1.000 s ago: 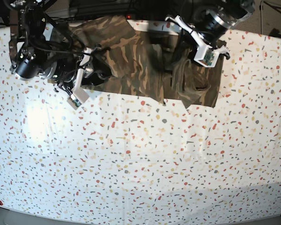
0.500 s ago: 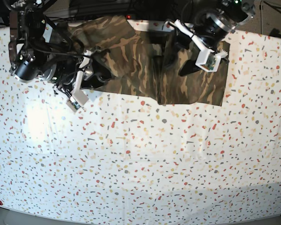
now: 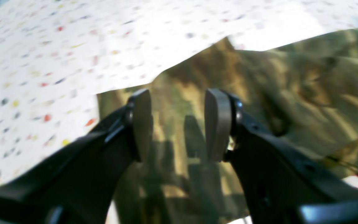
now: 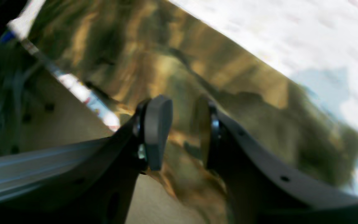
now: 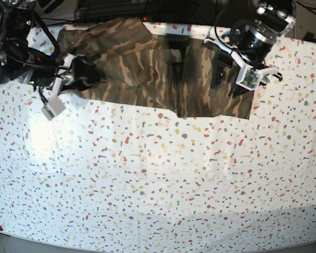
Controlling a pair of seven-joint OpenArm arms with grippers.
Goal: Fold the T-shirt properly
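The camouflage T-shirt point(image 5: 147, 68) lies spread along the table's far edge, its right part folded over into a flat panel point(image 5: 221, 100). My left gripper point(image 5: 224, 71) hovers over that panel; in the left wrist view it point(image 3: 179, 124) is open with only the cloth point(image 3: 291, 93) below it. My right gripper point(image 5: 92, 79) is at the shirt's left side. Seen from the right wrist, it point(image 4: 180, 133) is part open and empty, and the T-shirt point(image 4: 182, 77) lies below it.
The speckled white table point(image 5: 147, 174) stretches toward the near edge. Dark stands and cables point(image 5: 163, 10) sit behind the far edge. The right wrist view shows the table's far edge point(image 4: 73, 84) with a tan surface point(image 4: 57, 124) below it.
My left gripper let go of the lifted right side, which now lies flat, and drew back to the right. My right arm moved left and back, leaving the shirt's left side where it was.
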